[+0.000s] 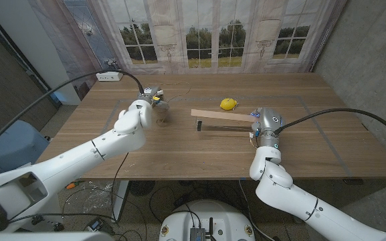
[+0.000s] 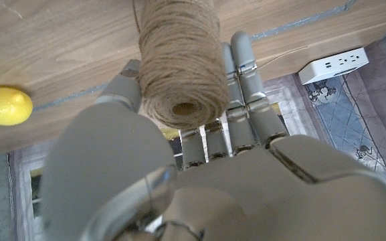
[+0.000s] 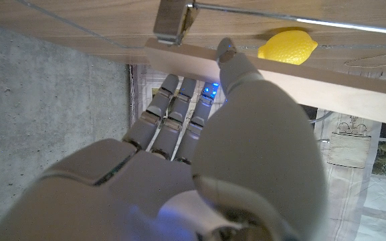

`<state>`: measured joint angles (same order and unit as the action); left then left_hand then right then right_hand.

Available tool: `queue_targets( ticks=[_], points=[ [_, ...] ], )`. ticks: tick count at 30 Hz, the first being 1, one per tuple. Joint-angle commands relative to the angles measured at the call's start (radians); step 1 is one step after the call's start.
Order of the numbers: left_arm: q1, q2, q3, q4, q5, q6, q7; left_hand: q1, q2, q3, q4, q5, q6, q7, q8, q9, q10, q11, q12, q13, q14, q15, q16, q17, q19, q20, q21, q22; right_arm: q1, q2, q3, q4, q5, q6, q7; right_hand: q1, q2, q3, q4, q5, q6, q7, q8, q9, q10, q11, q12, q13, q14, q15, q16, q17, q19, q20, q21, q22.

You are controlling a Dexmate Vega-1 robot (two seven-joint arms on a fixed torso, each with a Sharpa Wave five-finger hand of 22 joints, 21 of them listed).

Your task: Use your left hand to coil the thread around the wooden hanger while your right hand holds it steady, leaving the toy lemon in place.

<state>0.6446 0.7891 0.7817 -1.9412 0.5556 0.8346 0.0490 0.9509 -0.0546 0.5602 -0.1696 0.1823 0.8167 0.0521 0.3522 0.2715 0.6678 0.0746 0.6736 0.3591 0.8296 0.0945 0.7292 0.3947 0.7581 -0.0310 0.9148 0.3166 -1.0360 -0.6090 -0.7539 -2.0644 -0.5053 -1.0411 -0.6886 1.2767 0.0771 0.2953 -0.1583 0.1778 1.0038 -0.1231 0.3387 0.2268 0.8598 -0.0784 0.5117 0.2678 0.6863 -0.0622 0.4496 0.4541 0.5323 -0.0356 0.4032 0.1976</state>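
A spool of brown thread [image 1: 160,111] stands on the table left of centre. My left hand [image 1: 135,119] wraps around it; in the left wrist view the spool of thread [image 2: 180,59] sits between the thumb [image 2: 122,86] and the fingers [image 2: 243,87]. The wooden hanger [image 1: 223,116] is held above the table's middle, its pale bar [image 3: 293,81] running rightward. My right hand [image 1: 267,124] grips the bar's right end, thumb [image 3: 227,56] on one side and fingers [image 3: 172,100] on the other. The yellow toy lemon [image 1: 228,104] lies just behind the hanger, also seen as the lemon [image 2: 5,106] and the lemon [image 3: 287,45].
A white power strip [image 1: 110,75] lies at the table's far left corner, the same power strip [image 2: 333,63] showing past the left hand. The hanger's metal wire [image 3: 279,13] runs over the table in front of the bar. A curtain hangs behind the table.
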Motion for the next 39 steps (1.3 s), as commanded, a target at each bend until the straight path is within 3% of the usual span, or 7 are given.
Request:
queue_targets(
  ticks=[1, 11, 23, 31, 39],
  points=[
    [0.104, -0.054, -0.146, 0.065, -0.107, -0.266, 0.305, 0.238, 0.229, 0.017, 0.004, -0.005, 0.006, 0.002, 0.003, 0.007, 0.123, -0.114, 0.007, 0.187, 0.209, -0.315, 0.005, 0.181, 0.057, -0.126, 0.016, 0.004, -0.031, 0.016, 0.05, -0.009, 0.048, 0.113, -0.028, 0.065, 0.07, 0.0, 0.003, 0.007, 0.031, 0.024, 0.006, 0.0, 0.098, -0.025, 0.077, 0.101, 0.011, -0.175, -0.002, 0.003, 0.0, -0.003, 0.006, 0.004],
    [0.061, -0.1, -0.14, 0.169, -0.077, -0.447, 0.425, 0.24, 0.226, 0.016, 0.006, -0.005, 0.008, -0.003, 0.002, 0.017, 0.12, -0.122, 0.009, 0.199, 0.21, -0.317, 0.0, 0.189, 0.05, -0.134, 0.035, 0.006, -0.035, 0.039, 0.081, 0.013, 0.09, 0.247, -0.048, 0.067, 0.07, -0.003, 0.004, 0.007, 0.03, 0.026, 0.006, 0.001, 0.098, -0.025, 0.079, 0.1, 0.012, -0.175, -0.005, 0.006, 0.0, -0.003, 0.009, 0.004],
    [0.004, -0.158, -0.134, 0.266, -0.055, -0.566, 0.491, 0.238, 0.222, 0.016, 0.01, -0.006, 0.011, -0.008, 0.003, 0.029, 0.124, -0.129, 0.013, 0.214, 0.21, -0.316, -0.01, 0.195, 0.041, -0.139, 0.059, 0.006, -0.034, 0.056, 0.1, 0.039, 0.125, 0.354, -0.046, 0.068, 0.072, -0.006, 0.005, 0.007, 0.03, 0.026, 0.005, 0.001, 0.094, -0.025, 0.08, 0.101, 0.013, -0.174, -0.009, 0.01, -0.003, -0.003, 0.012, 0.004],
    [-0.038, -0.183, -0.116, 0.294, -0.023, -0.636, 0.507, 0.237, 0.219, 0.017, 0.01, -0.006, 0.014, -0.011, 0.003, 0.035, 0.123, -0.131, 0.013, 0.22, 0.212, -0.317, -0.015, 0.196, 0.04, -0.142, 0.07, 0.004, -0.018, 0.084, 0.1, 0.083, 0.133, 0.424, -0.064, 0.069, 0.073, -0.009, 0.005, 0.007, 0.03, 0.029, 0.004, 0.001, 0.094, -0.025, 0.082, 0.1, 0.014, -0.174, -0.012, 0.012, -0.005, -0.002, 0.015, 0.004],
    [-0.052, -0.188, -0.12, 0.277, -0.009, -0.692, 0.507, 0.235, 0.218, 0.017, 0.011, -0.006, 0.014, -0.015, 0.003, 0.04, 0.122, -0.134, 0.013, 0.226, 0.216, -0.316, -0.019, 0.198, 0.038, -0.143, 0.08, 0.002, 0.003, 0.105, 0.091, 0.131, 0.121, 0.441, -0.074, 0.07, 0.074, -0.011, 0.006, 0.007, 0.029, 0.029, 0.004, 0.002, 0.094, -0.024, 0.083, 0.099, 0.015, -0.174, -0.014, 0.015, -0.005, -0.001, 0.018, 0.004]
  ],
)
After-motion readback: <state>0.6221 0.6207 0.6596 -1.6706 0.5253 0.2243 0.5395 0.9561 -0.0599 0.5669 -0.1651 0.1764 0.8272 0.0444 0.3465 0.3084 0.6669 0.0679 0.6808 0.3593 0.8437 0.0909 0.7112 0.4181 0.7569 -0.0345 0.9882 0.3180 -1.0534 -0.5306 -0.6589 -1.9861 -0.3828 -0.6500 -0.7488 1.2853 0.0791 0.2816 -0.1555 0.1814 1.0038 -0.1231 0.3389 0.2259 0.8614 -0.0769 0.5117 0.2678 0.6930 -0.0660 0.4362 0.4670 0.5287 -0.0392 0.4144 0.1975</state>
